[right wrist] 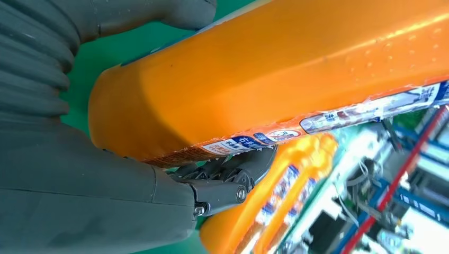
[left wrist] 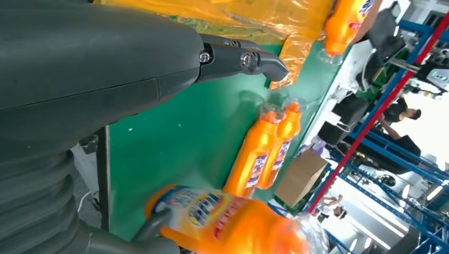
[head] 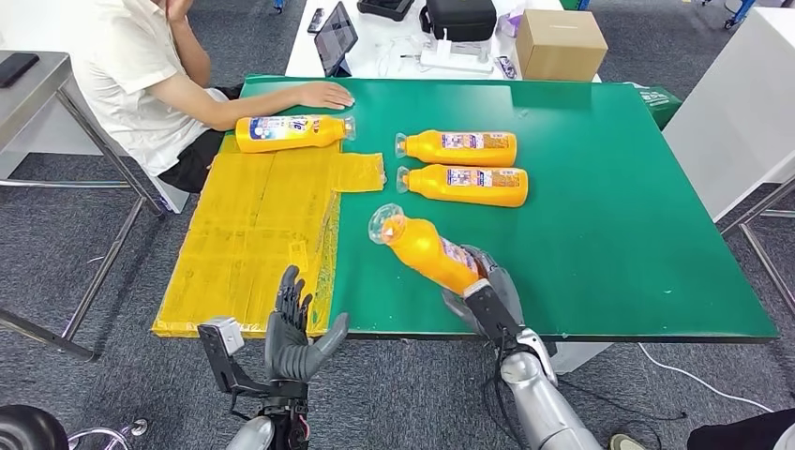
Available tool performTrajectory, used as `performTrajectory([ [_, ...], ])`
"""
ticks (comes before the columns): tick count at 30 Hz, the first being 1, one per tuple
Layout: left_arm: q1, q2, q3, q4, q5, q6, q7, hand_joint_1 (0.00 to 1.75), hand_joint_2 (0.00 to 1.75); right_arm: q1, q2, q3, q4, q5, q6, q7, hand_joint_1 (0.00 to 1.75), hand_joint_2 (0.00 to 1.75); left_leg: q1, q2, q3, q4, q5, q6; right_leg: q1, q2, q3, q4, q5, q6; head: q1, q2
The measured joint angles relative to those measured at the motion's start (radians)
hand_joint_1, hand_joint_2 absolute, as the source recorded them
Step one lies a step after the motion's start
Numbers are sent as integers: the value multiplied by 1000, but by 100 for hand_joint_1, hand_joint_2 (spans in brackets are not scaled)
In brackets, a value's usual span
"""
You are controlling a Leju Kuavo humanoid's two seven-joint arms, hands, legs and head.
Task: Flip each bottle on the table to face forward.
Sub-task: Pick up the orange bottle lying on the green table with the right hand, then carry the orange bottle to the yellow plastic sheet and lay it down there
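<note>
My right hand [head: 487, 286] grips the base of an orange bottle [head: 427, 248] near the table's front edge; the bottle tilts up, its clear cap toward the far left. In the right wrist view the held bottle [right wrist: 275, 69] sits in my right hand [right wrist: 95, 185], label edge showing. Two more orange bottles [head: 459, 147] [head: 466, 185] lie side by side mid-table, caps to the left. A fourth bottle [head: 291, 131] lies at the back left beside a person's hand [head: 323, 94]. My left hand [head: 295, 328] is open with fingers spread, above the front edge.
A yellow taped sheet [head: 253, 234] covers the left part of the green table [head: 609, 216]. A person in white [head: 131, 75] sits at the far left corner. A cardboard box [head: 561, 42], tablet [head: 335, 36] and black case [head: 459, 17] stand on the white table behind.
</note>
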Motion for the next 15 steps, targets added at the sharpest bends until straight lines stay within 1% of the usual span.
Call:
performTrajectory([
  [3,-1,4,-17,-2,10,-18,13,0,175,14,13,20,-40,-32,7,6,175,175,0,0,-1,0,0,0,0,0,-1,0,0,0,0,0],
  [8,-19,16,-67,-8,42,-92,64,0,175,25,42,103,-57,-42,75,15,175,175,0,0,-2,0,0,0,0,0,-3,0,0,0,0,0],
  [11,-32,21,-88,-8,45,-101,70,0,175,29,59,152,-51,-44,84,10,175,175,0,0,-3,0,0,0,0,0,-3,0,0,0,0,0],
  [15,-38,25,-101,-7,46,-101,74,0,175,30,68,182,-44,-50,83,6,175,175,0,0,-3,0,0,0,0,-1,-4,0,0,0,0,0],
])
